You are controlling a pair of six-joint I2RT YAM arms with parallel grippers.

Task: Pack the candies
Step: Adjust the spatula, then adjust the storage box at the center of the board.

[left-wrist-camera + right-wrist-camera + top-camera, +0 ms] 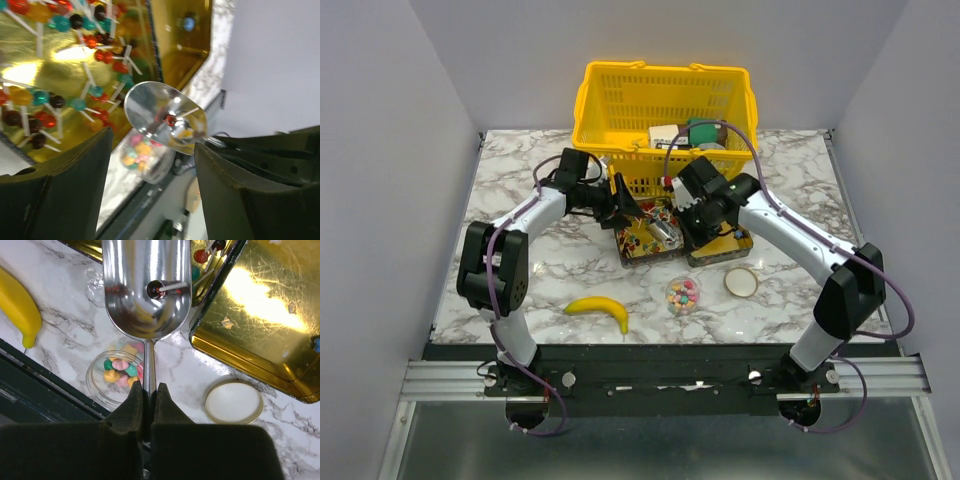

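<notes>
Scoop [145, 315] pinched by its handle in the closed right gripper [148, 392], one lollipop [156, 289] in its bowl, left gripper [152, 142] spread apart nearby; candies [120, 372] in an open clear tub [95, 386] on the table [60, 315], lid [233, 401] beside it, packing apparently unfinished.

Right wrist view: the right gripper [148, 390], jaws pressed together on the thin handle of a polished metal scoop [147, 290], whose bowl carries one dark red lollipop [156, 289] on a white stick. Beneath the handle, on the marbled table [65, 335], a clear round dish [97, 385] holds multicoloured candies [120, 371]. A round gold-rimmed lid [233, 401] lies apart to its right, below a gold tin [260, 310]; a banana [17, 305] lies at the left edge.
</notes>
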